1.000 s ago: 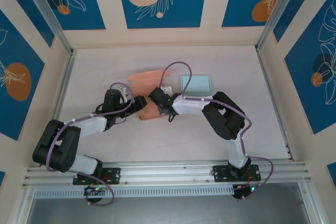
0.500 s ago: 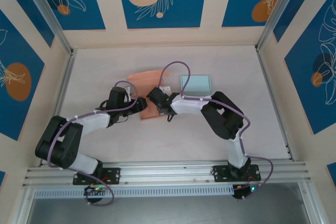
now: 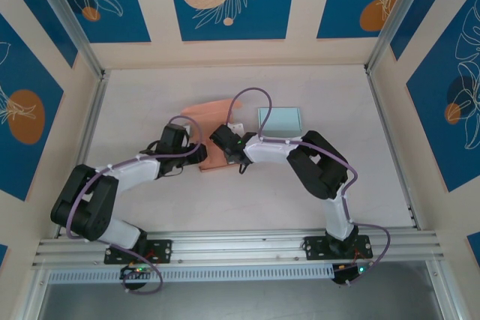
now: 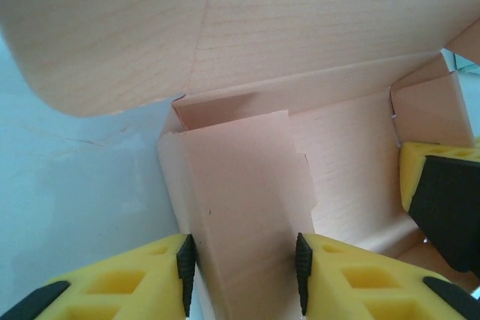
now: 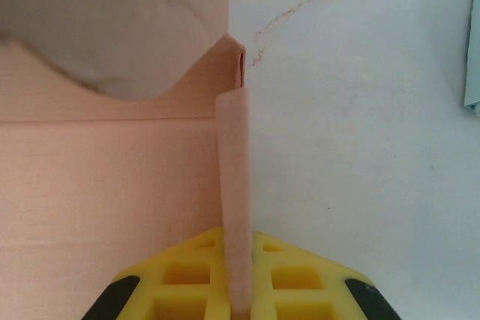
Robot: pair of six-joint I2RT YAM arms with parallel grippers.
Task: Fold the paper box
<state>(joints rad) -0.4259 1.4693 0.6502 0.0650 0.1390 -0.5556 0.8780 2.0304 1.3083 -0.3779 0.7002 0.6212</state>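
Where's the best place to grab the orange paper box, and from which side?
Pinch an upright side wall of the box, coming down over its top edge. The walls stand as thin sheets; the floor lies flat on the table.

I note left gripper turned, now at near-left side of box. Left arm barely moved. Jaws narrowed from wide; pads now look to touch both edges of side panel. Far flap drawn in at right end.
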